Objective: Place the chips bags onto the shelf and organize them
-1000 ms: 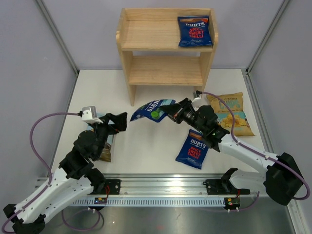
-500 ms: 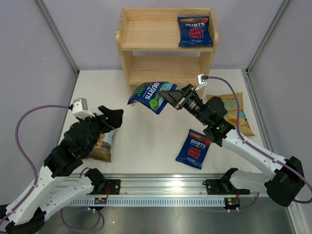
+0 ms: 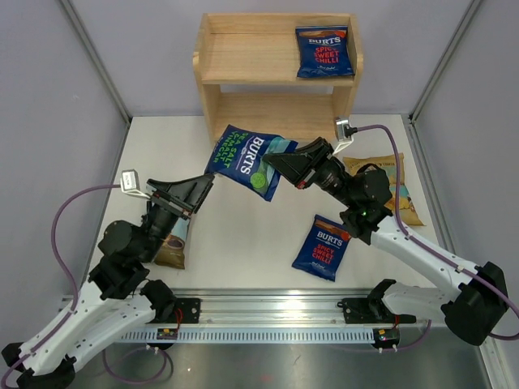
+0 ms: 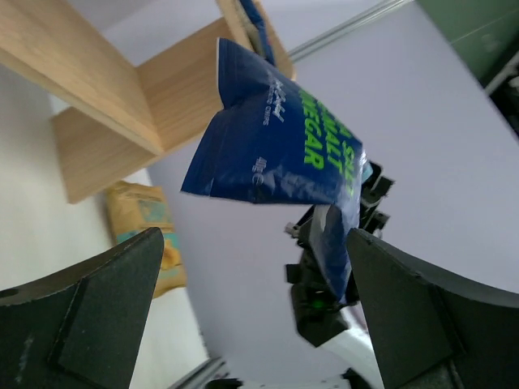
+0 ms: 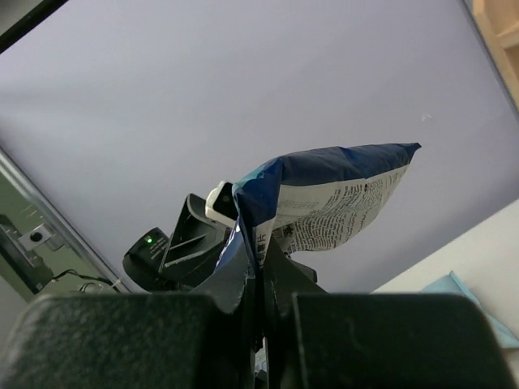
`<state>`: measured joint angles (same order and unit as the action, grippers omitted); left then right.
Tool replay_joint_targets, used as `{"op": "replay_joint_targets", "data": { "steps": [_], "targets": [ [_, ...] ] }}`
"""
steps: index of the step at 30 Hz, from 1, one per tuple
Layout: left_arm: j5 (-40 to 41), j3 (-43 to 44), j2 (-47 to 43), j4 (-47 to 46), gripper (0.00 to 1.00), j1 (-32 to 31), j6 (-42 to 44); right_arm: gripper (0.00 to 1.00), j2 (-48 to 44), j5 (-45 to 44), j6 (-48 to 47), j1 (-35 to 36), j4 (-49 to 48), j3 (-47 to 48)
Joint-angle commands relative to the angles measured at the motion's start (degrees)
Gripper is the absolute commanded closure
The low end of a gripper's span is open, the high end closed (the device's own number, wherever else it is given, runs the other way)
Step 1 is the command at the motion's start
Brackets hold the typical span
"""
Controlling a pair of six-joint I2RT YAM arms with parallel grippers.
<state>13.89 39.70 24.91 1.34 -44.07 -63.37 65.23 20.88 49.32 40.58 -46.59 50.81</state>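
My right gripper [image 3: 277, 161] is shut on the edge of the dark-blue Burts bag with green print [image 3: 247, 160] and holds it in the air in front of the wooden shelf [image 3: 243, 117]. That bag also shows in the left wrist view [image 4: 280, 138] and the right wrist view [image 5: 332, 198]. One red-label Burts bag [image 3: 323, 52] lies on the shelf's top tier. Another red-label bag [image 3: 321, 247] lies on the table. The yellow bag [image 3: 384, 185] lies right of my right arm. The pale blue-tan bag [image 3: 173, 241] lies under my left gripper [image 3: 193, 193], which is open, raised and empty.
Grey walls enclose the table at left, right and back. A metal rail [image 3: 276, 308] runs along the near edge by the arm bases. The shelf's lower tier [image 3: 276, 117] holds nothing.
My right gripper lifted the green-print bag higher and toward the shelf, the bag now showing its front. My left gripper rose and tilted upward, away from the pale bag.
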Motion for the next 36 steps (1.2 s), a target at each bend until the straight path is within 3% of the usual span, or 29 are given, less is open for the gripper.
{"op": "replay_joint_targets", "data": {
  "steps": [1, 6, 15, 21, 22, 25, 26, 29, 33, 36],
  "targets": [
    [-3.4, -1.1, 3.6, -15.7, 0.01, 0.0, -7.5, 0.93, -0.8, 3.0, -0.2, 0.4, -10.0, 0.0],
    [-2.1, -4.5, 5.8, -26.5, 0.01, 0.0, -9.6, 0.93, -0.6, 3.5, 0.2, 0.4, -10.7, -0.5],
    [0.3, -6.3, 7.4, -35.2, 0.01, 0.0, -8.7, 0.93, 2.4, 7.2, 3.6, 0.4, -17.1, -2.2],
    [-1.5, -5.7, 8.8, -37.4, 0.21, 0.0, -6.9, 0.93, 4.2, 9.3, 5.3, 0.5, -21.2, -3.1],
    [-1.8, -5.7, 8.8, -37.4, 0.32, 0.0, -6.3, 0.93, 4.1, 9.4, 5.3, 0.4, -21.2, -3.3],
    [-1.8, -5.5, 8.5, -36.6, 0.49, 0.0, -3.7, 0.91, 3.2, 9.0, 4.3, 0.4, -19.8, -3.7],
    [-1.9, -4.9, 8.5, -35.7, 0.61, 0.0, -2.6, 0.89, 2.5, 8.9, 4.1, 0.4, -18.8, -3.7],
    [-2.9, -3.4, 8.8, -34.8, 0.77, 0.0, 3.0, 0.8, 0.8, 7.0, 3.0, 0.4, -12.1, -3.3],
    [-5.6, -2.1, 10.2, -36.2, 0.88, 0.0, 10.5, 0.64, -0.8, 5.3, 3.7, 0.5, 0.2, -1.8],
    [-8.6, -3.3, 11.6, -41.6, 0.9, 0.0, 13.1, 0.5, -0.7, 5.7, 7.3, 0.5, 1.0, -1.9]
  ]
}}
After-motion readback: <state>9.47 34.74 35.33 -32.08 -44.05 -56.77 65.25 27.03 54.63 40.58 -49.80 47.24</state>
